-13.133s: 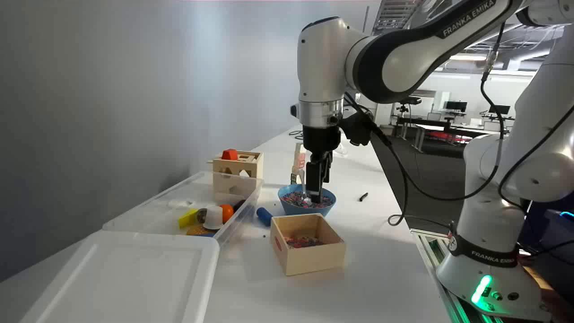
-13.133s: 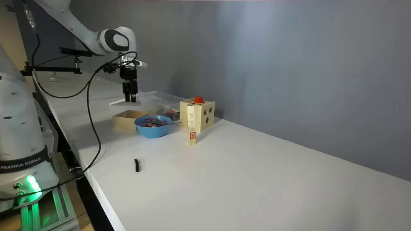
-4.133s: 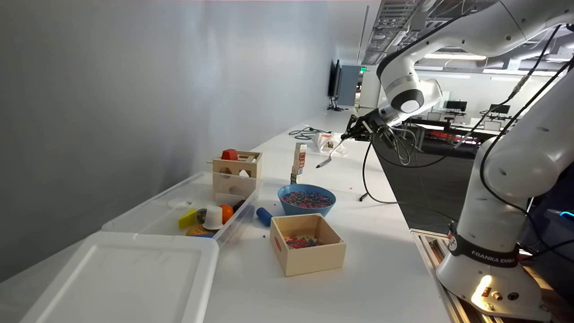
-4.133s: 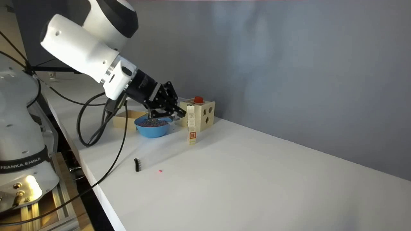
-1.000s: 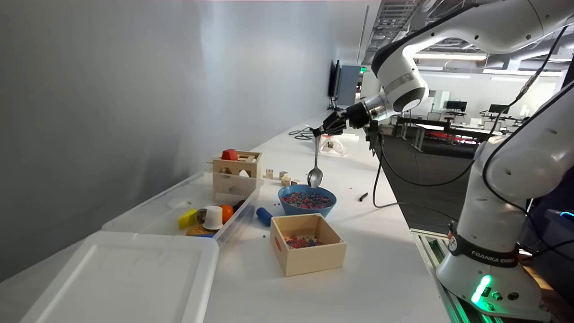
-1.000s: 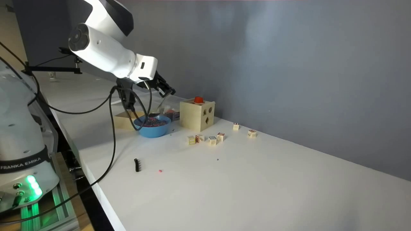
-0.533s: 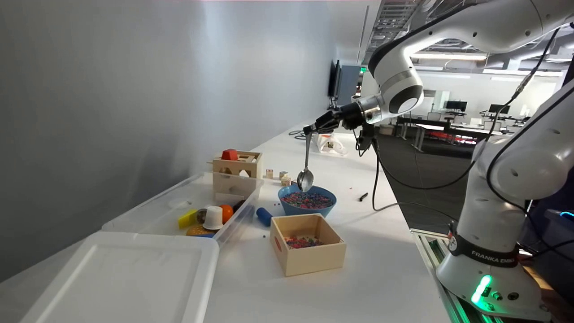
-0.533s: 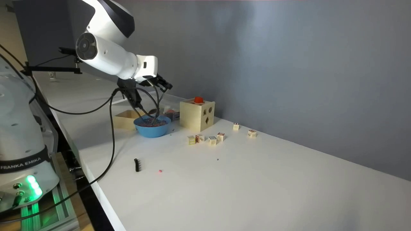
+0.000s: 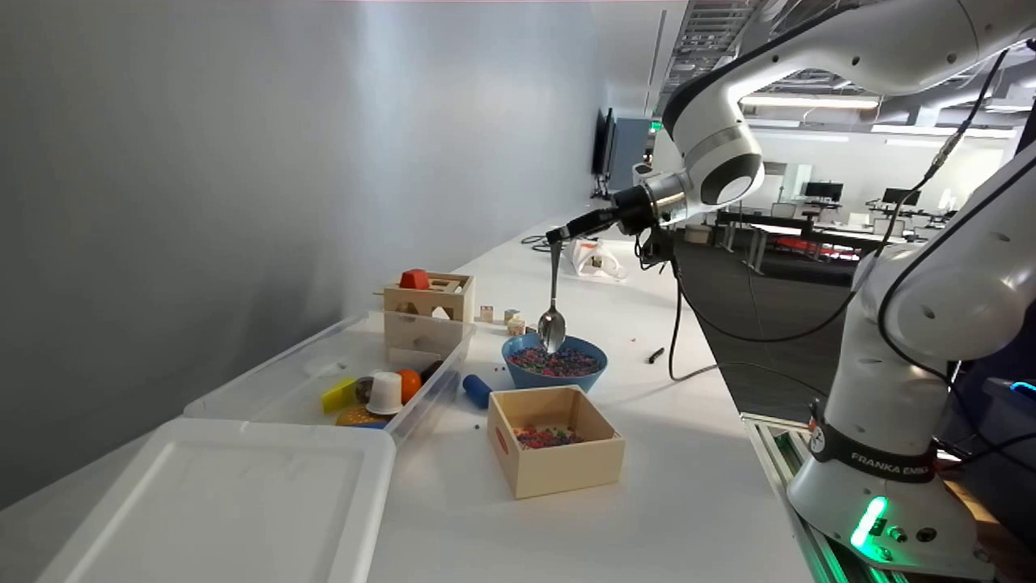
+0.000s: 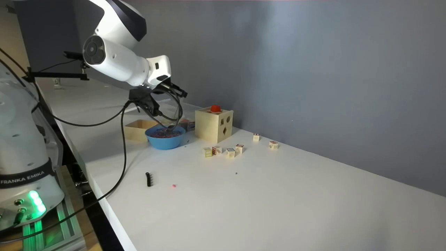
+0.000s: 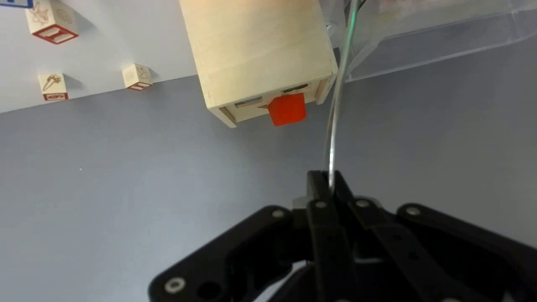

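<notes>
Spoon [image 9: 552, 325] hung near upright in exterior view, over or into coloured pellets [image 9: 579, 364] in smooth blue bowl [image 9: 558, 380]; I couldn't tell which. Gripper [image 9: 554, 236] pinched handle [image 9: 555, 275] end tight. Shiny metal, probably light, stiff, slippery, best held high on handle. Wooden box [image 9: 568, 472] stood beside bowl. In exterior view, spoon hard to make out; lettered cubes [image 10: 230, 152] lay near holed wooden sorter [image 10: 209, 126]. Wrist view: thin handle between narrowed jaws, faceted red block [image 11: 288, 110] on sorter.
</notes>
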{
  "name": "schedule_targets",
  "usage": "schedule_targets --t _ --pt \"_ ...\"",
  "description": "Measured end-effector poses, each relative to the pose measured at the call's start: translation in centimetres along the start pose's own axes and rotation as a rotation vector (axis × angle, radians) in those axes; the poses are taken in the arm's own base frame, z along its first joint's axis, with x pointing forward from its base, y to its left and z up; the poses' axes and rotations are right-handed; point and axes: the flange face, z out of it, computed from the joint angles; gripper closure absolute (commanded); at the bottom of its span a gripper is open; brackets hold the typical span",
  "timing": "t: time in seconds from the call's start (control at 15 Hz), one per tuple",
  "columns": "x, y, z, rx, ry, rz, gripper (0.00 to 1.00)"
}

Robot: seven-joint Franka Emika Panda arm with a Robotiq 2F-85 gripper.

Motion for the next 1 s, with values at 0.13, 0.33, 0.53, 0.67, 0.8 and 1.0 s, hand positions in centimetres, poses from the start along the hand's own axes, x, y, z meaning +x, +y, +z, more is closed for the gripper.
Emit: schedule_targets --t 0.13,0.33,0.53,0.67,0.8,1.0 --pt "-0.1 0.1 -0.1 -0.008 0.006 -0.062 0.99" --pt "-0.6 0.2 0.1 -0.016 0.013 -0.13 0.99" --pt "-1.7 0.1 1.1 -0.007 0.013 -0.187 0.99" --pt "-2.4 -0.2 2.1 0.016 0.019 -0.219 0.99" --pt "-3.3 -0.5 3.1 0.043 0.03 -0.205 0.96" --pt "-4.3 -0.1 4.1 0.082 0.042 -0.116 0.96"
